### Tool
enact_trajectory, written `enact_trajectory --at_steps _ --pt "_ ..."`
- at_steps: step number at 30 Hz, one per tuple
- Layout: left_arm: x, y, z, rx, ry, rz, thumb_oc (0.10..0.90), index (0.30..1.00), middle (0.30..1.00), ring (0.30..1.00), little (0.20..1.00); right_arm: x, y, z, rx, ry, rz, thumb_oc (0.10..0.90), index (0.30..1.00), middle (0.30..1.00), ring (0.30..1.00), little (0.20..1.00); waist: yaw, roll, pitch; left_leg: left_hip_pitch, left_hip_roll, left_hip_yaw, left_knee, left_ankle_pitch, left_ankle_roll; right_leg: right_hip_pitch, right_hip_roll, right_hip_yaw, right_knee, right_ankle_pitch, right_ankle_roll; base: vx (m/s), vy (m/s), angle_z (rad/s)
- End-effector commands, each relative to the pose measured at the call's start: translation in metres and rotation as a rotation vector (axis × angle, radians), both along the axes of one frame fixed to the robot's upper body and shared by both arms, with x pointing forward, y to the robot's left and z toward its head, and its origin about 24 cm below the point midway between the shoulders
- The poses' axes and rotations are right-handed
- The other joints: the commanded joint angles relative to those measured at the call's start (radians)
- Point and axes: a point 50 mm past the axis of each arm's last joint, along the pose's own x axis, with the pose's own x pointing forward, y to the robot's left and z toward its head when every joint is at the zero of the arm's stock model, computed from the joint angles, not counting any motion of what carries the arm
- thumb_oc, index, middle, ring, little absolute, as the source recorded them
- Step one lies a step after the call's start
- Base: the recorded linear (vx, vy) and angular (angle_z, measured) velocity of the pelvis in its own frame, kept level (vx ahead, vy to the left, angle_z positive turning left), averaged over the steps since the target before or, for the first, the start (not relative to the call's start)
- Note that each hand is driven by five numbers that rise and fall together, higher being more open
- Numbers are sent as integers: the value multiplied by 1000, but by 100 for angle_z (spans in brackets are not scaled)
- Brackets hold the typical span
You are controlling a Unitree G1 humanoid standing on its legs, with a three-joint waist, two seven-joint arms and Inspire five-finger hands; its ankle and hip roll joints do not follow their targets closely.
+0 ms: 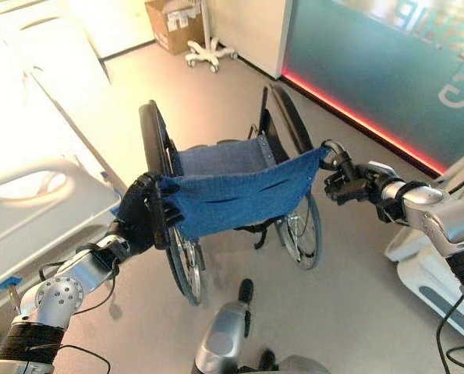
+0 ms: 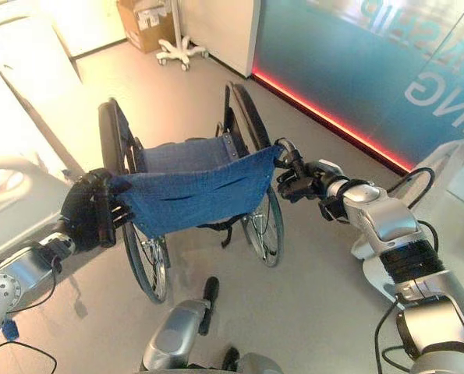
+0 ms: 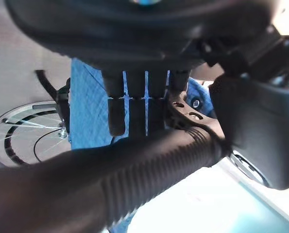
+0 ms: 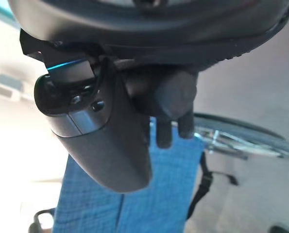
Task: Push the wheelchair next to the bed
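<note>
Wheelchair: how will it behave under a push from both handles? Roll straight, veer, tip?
The wheelchair should roll easily: it stands on big spoked wheels on smooth floor. It may veer if the push is uneven, as the left hand and right hand each grip a separate handle. The blue fabric back looks floppy, so push through the handles.

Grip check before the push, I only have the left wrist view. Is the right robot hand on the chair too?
Observer: Yes. The right robot hand is curled round the right push handle of the wheelchair.
Operator: Where's the bed?
Observer: The bed is on the robot's left, alongside the chair's left wheel.
Operator: Anything ahead?
Observer: A white wheeled stand base and a cardboard box, farther along the floor.
</note>
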Motion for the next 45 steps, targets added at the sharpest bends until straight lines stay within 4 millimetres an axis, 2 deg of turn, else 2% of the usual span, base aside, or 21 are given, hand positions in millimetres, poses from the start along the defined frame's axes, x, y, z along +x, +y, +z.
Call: enact_trajectory --at_steps 1,2,5,6,7,8,10,11,12,13,17,21,28,30,33,36,39,41,42,43,45 --pt "33 -8 131 65 -613 -93 400 300 300 300 300 9 45 36 48 -235 210 400 300 300 300 300 -80 -18 -227 34 -97 -30 -128 46 77 28 109 -147 244 509 184 363 -22 -13" --pt "33 -8 135 65 -618 -91 400 300 300 300 300 9 50 35 58 -233 215 400 300 300 300 300 -91 -22 -224 52 -113 -55 -125 35 79 -30 117 -114 300 538 195 314 -21 17" --pt "32 -7 137 68 -622 -88 400 300 300 300 300 9 56 30 52 -225 226 400 300 300 300 300 -103 -9 -219 52 -116 -89 -99 29 70 -70 89 -97 237 490 169 304 -14 24" --pt "33 -6 143 72 -631 -87 400 300 300 300 300 7 56 34 34 -227 237 400 300 300 300 300 -126 2 -199 65 -123 -132 -58 11 55 -87 1 -134 83 363 111 321 -58 -2" --pt "33 -7 144 71 -636 -88 400 300 300 300 300 7 55 35 29 -231 239 400 300 300 300 300 -130 9 -195 69 -117 -141 -50 7 50 -105 -21 -138 29 355 100 394 -166 4" --pt "33 -9 148 68 -657 -92 400 300 300 300 300 7 51 42 20 -253 238 400 300 300 300 300 -150 22 -168 111 -99 -169 -26 -35 36 -165 -110 -153 -105 357 86 252 -207 7" --pt "34 -17 152 64 -673 -99 400 300 300 300 300 7 48 50 19 -273 227 400 300 300 300 300 -177 26 -133 170 -80 -202 -10 -102 22 -224 -199 -134 -209 420 104 275 -249 20" --pt "35 -17 152 63 -673 -99 400 300 300 300 300 7 47 50 19 -274 227 400 300 300 300 300 -178 28 -131 172 -79 -204 -8 -105 22 -219 -198 -136 -211 420 105 381 -353 67" --pt "36 -21 153 54 -680 -93 400 300 300 300 300 7 50 61 21 -286 228 400 300 300 300 300 -196 16 -107 219 -51 -229 -5 -164 11 -277 -263 -92 -257 517 140 370 -314 90" --pt "36 -20 153 54 -683 -86 400 300 300 300 300 7 52 65 18 -287 236 400 300 300 300 300 -201 16 -98 234 -33 -232 -1 -178 5 -288 -264 -82 -246 521 151 531 -432 93" --pt "35 -17 153 76 -698 -96 400 300 300 300 300 5 56 80 14 -279 256 400 300 300 300 300 -204 -16 -116 238 22 -255 85 -189 -14 -284 -217 -85 -206 459 158 345 -259 34" --pt "25 -18 140 82 -685 -93 400 300 300 300 300 3 41 73 2 -281 222 400 300 300 300 300 -207 -43 -146 175 97 -220 311 -83 -31 -253 -150 -144 -199 401 74 351 -341 37" --pt "19 -24 128 69 -693 -94 400 300 300 300 300 0 38 69 -32 -289 229 400 300 300 300 300 -210 -46 -148 76 92 -221 603 24 -34 -191 -66 -183 -175 318 -20 275 -161 20" --pt "19 -23 126 74 -678 -75 400 300 300 300 300 -1 41 68 -37 -287 241 400 300 300 300 300 -190 -39 -139 34 13 -229 541 -9 -13 -167 -43 -183 -178 313 -16 319 -52 19" --pt "19 -18 128 76 -675 -46 400 300 300 300 300 1 51 69 -35 -288 254 400 300 300 300 300 -164 -16 -129 39 -13 -156 297 16 -22 -106 1 -216 -191 283 -12 334 -6 -2" --pt "18 -17 129 58 -686 -60 400 300 300 300 300 5 53 63 -41 -283 231 400 300 300 300 300 -126 27 -123 6 -15 53 -47 114 -34 16 74 -261 -216 227 -19 485 20 6" --pt "21 -20 129 62 -690 -97 400 300 300 300 300 4 46 58 -46 -281 211 400 300 300 300 300 -128 16 -135 12 -29 187 -72 79 -8 77 90 -296 -212 190 -13 456 -33 -7" --pt "23 -20 132 86 -686 -92 400 300 300 300 300 5 46 56 -35 -278 221 400 300 300 300 300 -121 5 -158 36 -55 214 -101 32 48 69 98 -313 -163 209 11 243 18 26" --pt "24 -20 132 86 -685 -92 400 300 300 300 300 5 46 56 -35 -278 221 400 300 300 300 300 -121 5 -158 37 -56 215 -104 33 49 68 96 -313 -161 208 12 364 49 12" --pt "25 -16 136 103 -679 -64 400 300 300 300 300 6 47 54 -30 -274 242 400 300 300 300 300 -100 -14 -179 59 -94 198 -120 -2 91 65 92 -329 -32 293 76 403 41 12" --pt "24 -11 140 109 -669 -48 400 300 300 300 300 4 44 52 -28 -277 236 400 300 300 300 300 -87 -30 -190 72 -112 178 -124 -13 112 36 92 -329 104 389 139 418 12 17"
